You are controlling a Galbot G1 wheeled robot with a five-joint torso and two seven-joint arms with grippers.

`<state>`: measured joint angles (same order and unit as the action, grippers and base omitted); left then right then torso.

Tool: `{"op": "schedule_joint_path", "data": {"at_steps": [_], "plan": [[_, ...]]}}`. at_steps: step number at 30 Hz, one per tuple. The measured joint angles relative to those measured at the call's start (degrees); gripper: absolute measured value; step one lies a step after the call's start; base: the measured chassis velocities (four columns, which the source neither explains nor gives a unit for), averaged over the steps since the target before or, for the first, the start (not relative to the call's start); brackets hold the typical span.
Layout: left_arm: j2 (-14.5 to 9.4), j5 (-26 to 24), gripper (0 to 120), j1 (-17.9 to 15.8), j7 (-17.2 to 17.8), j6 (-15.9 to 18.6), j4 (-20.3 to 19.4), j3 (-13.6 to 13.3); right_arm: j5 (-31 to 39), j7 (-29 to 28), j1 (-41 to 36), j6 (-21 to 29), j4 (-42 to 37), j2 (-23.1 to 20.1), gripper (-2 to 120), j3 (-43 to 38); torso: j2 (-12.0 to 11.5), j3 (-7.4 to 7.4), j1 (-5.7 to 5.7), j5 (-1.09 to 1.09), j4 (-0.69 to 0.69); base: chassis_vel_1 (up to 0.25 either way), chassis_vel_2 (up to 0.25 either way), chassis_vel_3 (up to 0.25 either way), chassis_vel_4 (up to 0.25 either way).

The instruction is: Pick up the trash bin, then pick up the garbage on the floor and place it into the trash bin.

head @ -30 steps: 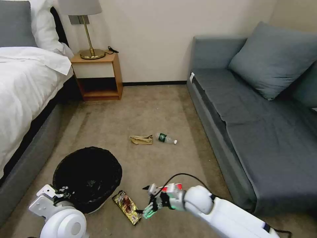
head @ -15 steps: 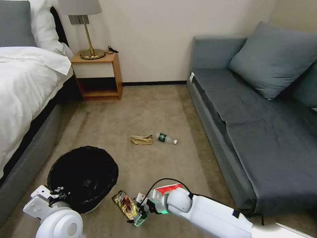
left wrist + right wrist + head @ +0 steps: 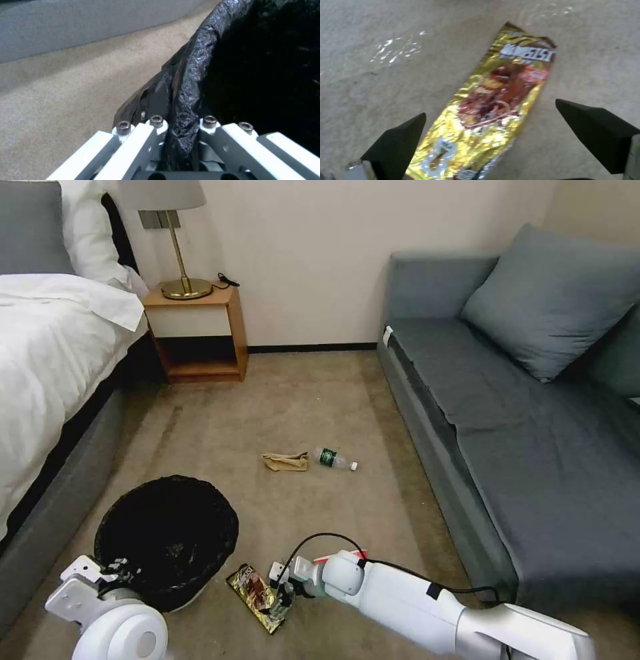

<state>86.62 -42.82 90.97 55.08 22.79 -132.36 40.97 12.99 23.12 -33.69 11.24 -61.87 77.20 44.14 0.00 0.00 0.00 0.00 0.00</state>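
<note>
The trash bin, white with a wrinkly black liner, hangs low at the lower left; my left gripper is shut on its near rim. A yellow-brown snack wrapper lies flat on the carpet beside the bin. My right gripper stands open right over it, one black finger on each side of the wrapper. A red-and-white packet peeks out behind the right wrist. Farther off lie a tan paper bag and a small clear bottle.
A grey sofa runs along the right, its base close to my right arm. The bed borders the left, with a wooden nightstand and lamp at the back. Open carpet lies between them.
My right gripper has dropped and moved left onto the snack wrapper, the arm stretching out lower. The bin and left gripper have shifted slightly left.
</note>
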Motion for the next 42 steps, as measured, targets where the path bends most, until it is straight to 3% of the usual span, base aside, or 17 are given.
{"op": "schedule_joint_path", "data": {"at_steps": [29, 32, 36, 42], "plan": [[0.27, -0.06, 0, 0.1, 0.01, -0.16, -0.27, 0.86, -0.42, 0.13, -0.26, -2.07, 5.69, 2.45, 99, 0.87, 0.0, 0.0, 0.0, 0.0, 0.0, 0.0, 0.0, 0.0, 0.0], [0.34, -0.06, 0, 0.06, 0.0, -0.16, -0.27, 0.83, -0.48, 0.15, -0.28, -2.04, 5.69, 2.43, 96, 0.86, 0.0, 0.0, 0.0, 0.0, 0.0, 0.0, 0.0, 0.0, 0.0], [0.37, -0.05, 0, -0.01, 0.0, -0.16, -0.27, 0.9, -0.87, 0.76, -0.41, -1.98, 5.94, 2.41, 77, 0.81, 0.0, 0.0, 0.0, 0.0, 0.0, 0.0, 0.0, 0.0, 0.0], [0.32, -0.06, 0, 0.04, -0.01, -0.2, -0.33, 1.12, -0.97, 0.92, -0.36, -1.94, 5.91, 2.24, 60, 0.74, 0.0, 0.0, 0.0, 0.0, 0.0, 0.0, 0.0, 0.0, 0.0]]}}
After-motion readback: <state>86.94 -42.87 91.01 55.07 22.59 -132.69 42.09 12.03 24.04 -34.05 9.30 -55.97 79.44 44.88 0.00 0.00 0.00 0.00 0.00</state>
